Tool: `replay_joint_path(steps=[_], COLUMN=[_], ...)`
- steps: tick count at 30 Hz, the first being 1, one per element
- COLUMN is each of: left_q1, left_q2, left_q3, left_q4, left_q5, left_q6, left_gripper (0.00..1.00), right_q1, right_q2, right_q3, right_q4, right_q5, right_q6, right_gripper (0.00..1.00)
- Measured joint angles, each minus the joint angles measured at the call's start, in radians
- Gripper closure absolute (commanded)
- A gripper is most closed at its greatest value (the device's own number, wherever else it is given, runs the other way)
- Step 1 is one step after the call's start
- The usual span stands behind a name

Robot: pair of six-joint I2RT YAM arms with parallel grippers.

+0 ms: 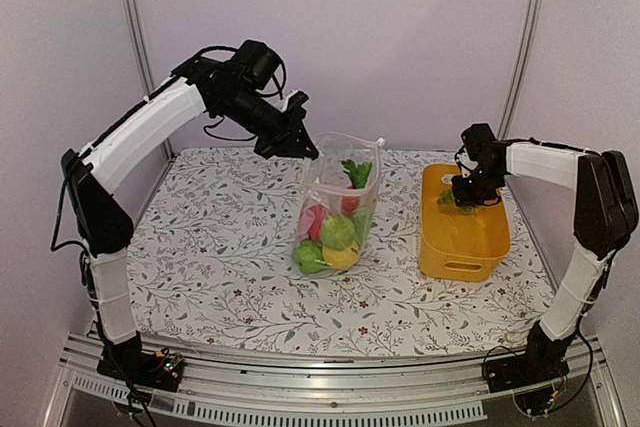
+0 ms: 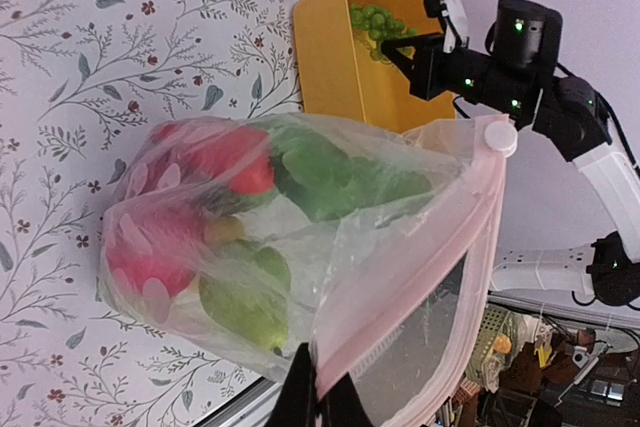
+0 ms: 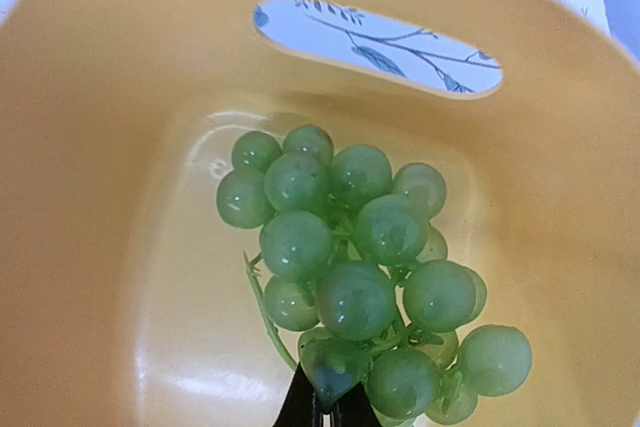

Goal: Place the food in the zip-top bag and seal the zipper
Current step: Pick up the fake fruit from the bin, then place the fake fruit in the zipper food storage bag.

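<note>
Right hand pinches just one grape of the grape bunch — it may slip off short of the zip-top bag, whose rim the left hand clamps.

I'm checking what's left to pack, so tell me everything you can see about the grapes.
The grapes are a bunch of glossy, translucent green, plastic-looking balls on thin green stems, one stem curling out at the side. They are inside the yellow basket, near its handle-slot end, not in the bag. The right gripper is pinched on an end grape. Whether the bunch rests on the floor or hangs lifted is unclear.
</note>
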Motion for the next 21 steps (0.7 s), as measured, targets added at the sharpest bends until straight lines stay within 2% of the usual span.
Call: replay_joint_path(steps=[6,15,21], left_q1=[0.0,0.0,-0.001], left_q2=[-0.029,-0.037,-0.037], left_q3=[-0.055,-0.086,-0.088], left_q4=[0.026,0.055,0.078], left_q5=[-0.005,-0.004,-0.004], left_q6=[-0.001,-0.001,-0.004], left_gripper=[1.0,1.0,1.0], right_q1=[0.041,0.077,0.079], right_q2=[-0.169,-0.2,-0.397], right_q3=[0.008,0.013,0.05], right_q4=[-0.07,-0.168,-0.241], right_q5=[-0.086,-0.199,-0.252], right_q6=[0.037,0.104,0.143], right_gripper=[1.0,1.0,1.0])
